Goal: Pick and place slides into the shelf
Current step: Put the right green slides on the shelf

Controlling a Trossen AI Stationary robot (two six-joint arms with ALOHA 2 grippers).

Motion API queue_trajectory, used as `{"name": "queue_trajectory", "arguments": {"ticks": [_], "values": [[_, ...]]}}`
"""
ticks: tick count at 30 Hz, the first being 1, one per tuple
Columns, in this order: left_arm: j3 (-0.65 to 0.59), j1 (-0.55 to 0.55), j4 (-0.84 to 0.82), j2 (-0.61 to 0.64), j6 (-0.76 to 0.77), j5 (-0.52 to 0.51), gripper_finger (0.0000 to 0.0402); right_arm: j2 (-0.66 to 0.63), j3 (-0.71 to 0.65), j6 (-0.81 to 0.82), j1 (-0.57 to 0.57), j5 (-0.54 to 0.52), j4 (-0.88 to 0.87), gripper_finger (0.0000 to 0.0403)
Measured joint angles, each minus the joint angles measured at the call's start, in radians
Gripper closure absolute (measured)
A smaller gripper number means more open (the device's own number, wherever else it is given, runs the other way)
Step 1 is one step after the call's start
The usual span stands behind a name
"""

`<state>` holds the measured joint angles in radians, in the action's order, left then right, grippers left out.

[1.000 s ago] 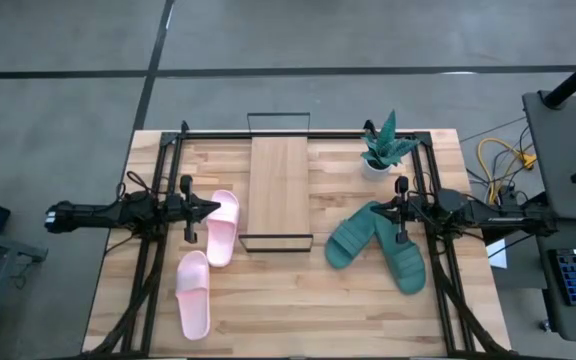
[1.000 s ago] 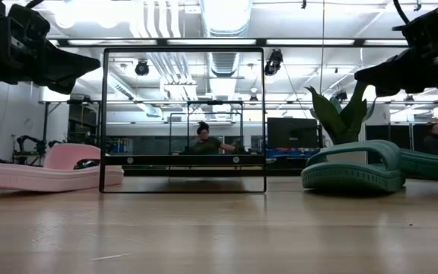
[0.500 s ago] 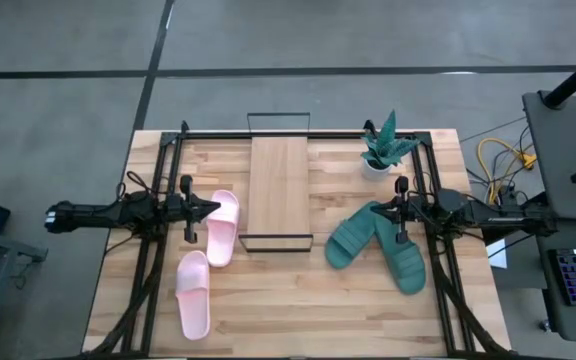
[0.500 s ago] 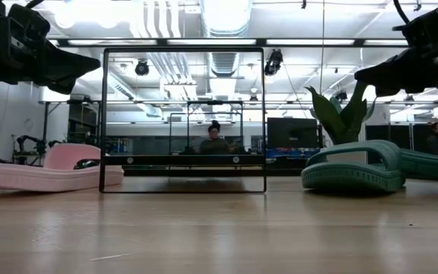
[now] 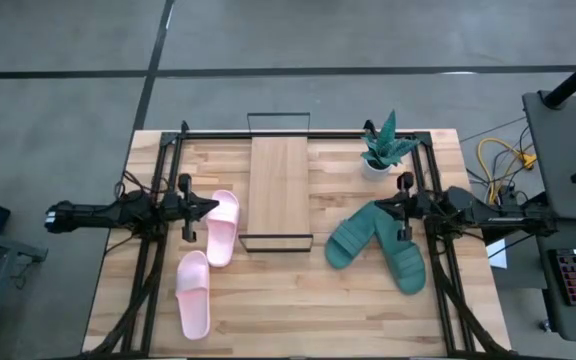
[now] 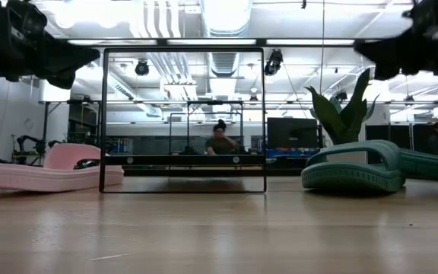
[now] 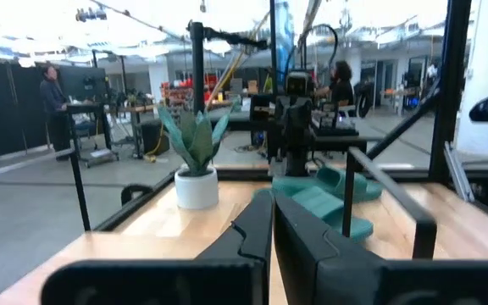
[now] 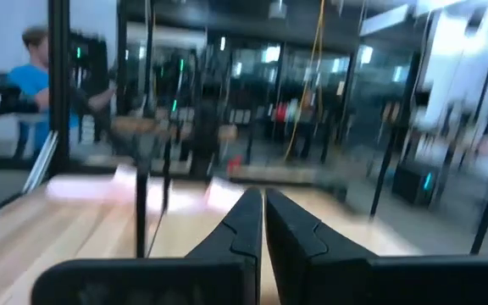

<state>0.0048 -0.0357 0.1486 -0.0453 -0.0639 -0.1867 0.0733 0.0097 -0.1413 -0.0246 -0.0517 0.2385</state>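
Two pink slides lie on the table's left side, one (image 5: 222,228) next to the shelf and one (image 5: 193,293) nearer the front edge. Two teal slides (image 5: 355,235) (image 5: 401,255) lie on the right side, their far ends overlapping. The shelf (image 5: 280,192), a light-wood board with black wire rails, stands in the middle. My left gripper (image 5: 214,207) hangs shut in the air above the far pink slide's left edge. My right gripper (image 5: 376,208) is shut in the air above the teal slides' far ends. In the low view both grippers (image 6: 90,55) (image 6: 363,47) are well above the table.
A teal potted plant (image 5: 386,147) stands at the far right, just beyond the right gripper. Black frame rails (image 5: 158,200) (image 5: 430,200) run along both sides of the table. Bare wood lies in front of the shelf (image 5: 288,300). People show in the room behind.
Both grippers have risen, still shut; the right one climbed more than the left, and its arm shifted slightly toward the far edge. The slides and the shelf have stayed where they were.
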Motion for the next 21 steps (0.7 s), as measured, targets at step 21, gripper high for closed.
{"name": "queue_trajectory", "arguments": {"ticks": [21], "values": [[0.000, 0.001, 0.210, -0.019, -0.074, -0.007, 0.0402, 0.514, 0.691, 0.028, 0.050, -0.029, -0.659, 0.0266]]}}
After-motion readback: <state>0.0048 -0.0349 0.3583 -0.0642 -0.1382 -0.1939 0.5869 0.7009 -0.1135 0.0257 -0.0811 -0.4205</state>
